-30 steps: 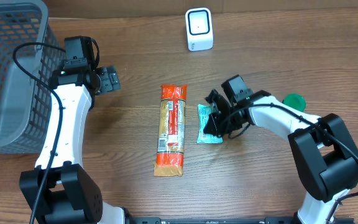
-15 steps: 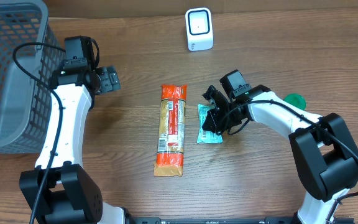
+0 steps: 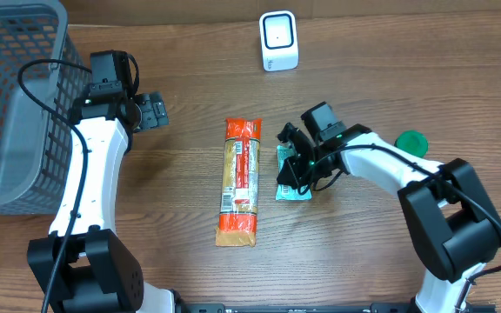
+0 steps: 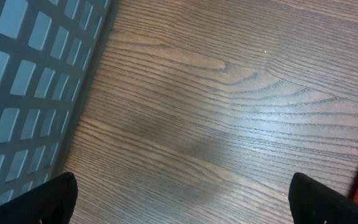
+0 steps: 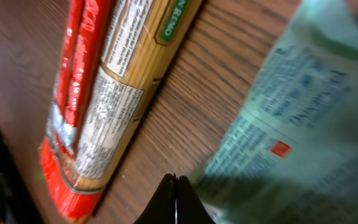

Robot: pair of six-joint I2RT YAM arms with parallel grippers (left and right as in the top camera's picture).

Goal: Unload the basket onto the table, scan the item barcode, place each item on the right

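A wooden table (image 3: 190,69) bore a grey basket (image 3: 7,104), white scanner (image 3: 278,41) and green lid (image 3: 412,140). Spaghetti packet (image 3: 239,181) and teal pouch (image 3: 287,191) lay mid-table

On the tabletop (image 3: 190,83) I count two food packets: one long orange packet of spaghetti (image 3: 239,181) and one small pale green packet (image 3: 283,188). Of the other things there is one of each kind, that is one grey basket (image 3: 7,104), one white scanner (image 3: 278,40) and one round green lid (image 3: 412,141), which makes five loose things in total. There are also two robot arms and each arm carries one claw, so I count two claws, the left claw (image 3: 153,111) and the right claw (image 3: 296,176).
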